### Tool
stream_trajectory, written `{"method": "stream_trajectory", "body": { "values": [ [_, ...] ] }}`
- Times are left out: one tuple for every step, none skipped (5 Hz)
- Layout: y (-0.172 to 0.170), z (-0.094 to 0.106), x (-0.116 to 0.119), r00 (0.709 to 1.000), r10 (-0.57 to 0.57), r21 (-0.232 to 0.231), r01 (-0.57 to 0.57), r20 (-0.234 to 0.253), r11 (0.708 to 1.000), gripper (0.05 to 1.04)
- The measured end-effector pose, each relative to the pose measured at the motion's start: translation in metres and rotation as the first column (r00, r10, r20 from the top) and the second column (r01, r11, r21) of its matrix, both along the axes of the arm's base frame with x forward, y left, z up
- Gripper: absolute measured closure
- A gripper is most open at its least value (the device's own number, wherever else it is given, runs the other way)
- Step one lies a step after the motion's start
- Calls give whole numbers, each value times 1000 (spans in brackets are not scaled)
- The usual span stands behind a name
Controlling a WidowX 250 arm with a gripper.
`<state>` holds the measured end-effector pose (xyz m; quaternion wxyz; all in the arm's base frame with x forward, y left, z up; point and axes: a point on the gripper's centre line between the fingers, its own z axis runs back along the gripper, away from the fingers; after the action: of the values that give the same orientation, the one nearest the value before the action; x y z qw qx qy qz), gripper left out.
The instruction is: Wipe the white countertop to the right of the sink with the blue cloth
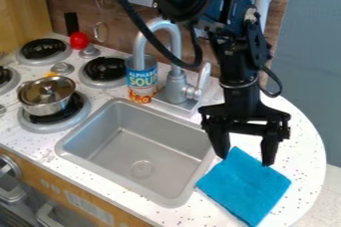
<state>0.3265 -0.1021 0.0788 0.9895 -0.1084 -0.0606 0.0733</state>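
1. The black hand (245,159) has its two fingers spread wide, with nothing gripped between them.
2. Right below the hand, the blue cloth (245,188) lies on the speckled worktop (303,146); I can't tell whether the fingertips touch it.
3. Just beside the hand is the grey sink (143,159), with the faucet (176,89) and soup can (141,84) behind.
4. Well apart from the hand, a lidded metal pot (47,99) sits on a burner (73,116).

Soft, bright light glints on the pot lid (47,89), its source unclear.
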Motion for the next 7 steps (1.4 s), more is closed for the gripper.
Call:
{"method": "stream_trajectory", "body": {
  "values": [
    [0, -11, -2, 1000, -3, 9, 4, -31, 1000, 82],
    [-9, -30, 10, 999, -23, 14, 23, -35, 1000, 82],
    [-15, -37, 19, 995, -91, 35, 90, 30, 995, 82],
    [-18, -44, 21, 975, -195, 111, 183, 106, 977, 82],
    [-13, -52, 21, 948, -275, 232, 234, 161, 944, 82],
    [-19, -51, 22, 930, -319, 260, 267, 184, 928, 82],
    [-17, -56, 28, 929, -306, 215, 262, 208, 941, 82]
  ]
}}
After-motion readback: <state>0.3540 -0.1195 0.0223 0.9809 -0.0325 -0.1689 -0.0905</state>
